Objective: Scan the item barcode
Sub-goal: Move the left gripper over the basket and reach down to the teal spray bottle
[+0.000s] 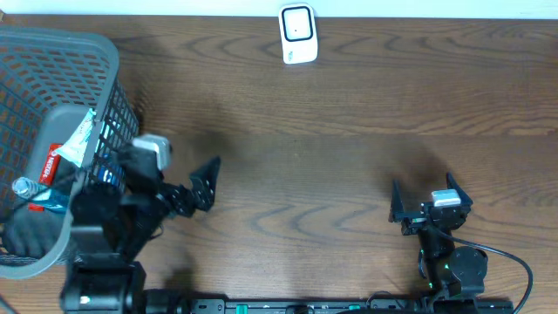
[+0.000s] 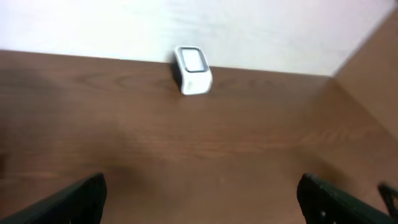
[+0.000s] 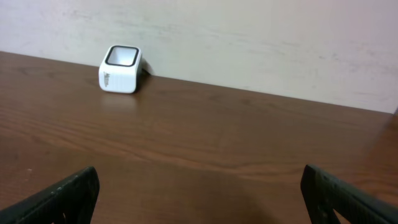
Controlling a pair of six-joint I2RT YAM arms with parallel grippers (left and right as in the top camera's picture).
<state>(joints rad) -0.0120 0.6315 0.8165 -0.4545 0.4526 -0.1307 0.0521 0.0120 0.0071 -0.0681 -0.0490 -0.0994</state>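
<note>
My left gripper (image 1: 211, 183) and right gripper (image 1: 397, 209) both stand released and empty, well short of the scanner (image 1: 297, 35), leaving its approach clear. Items (image 1: 65, 148) remain in the basket (image 1: 61, 35), left of the scanner; I judge none scanned yet.

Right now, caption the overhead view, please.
Left gripper and right gripper open, empty; white box-shaped scanner at far edge; grey mesh basket holds items.

- I see a dark brown wood-grain bench (image 1: 349, 105) filling the overhead view.
- A pale, matte wall (image 3: 249, 43) meets its far edge at 12 o'clock.
- In my left wrist view, a brown panel (image 2: 373, 81) rises at 3 o'clock.
- The light is soft and the shadows are blurred.
</note>
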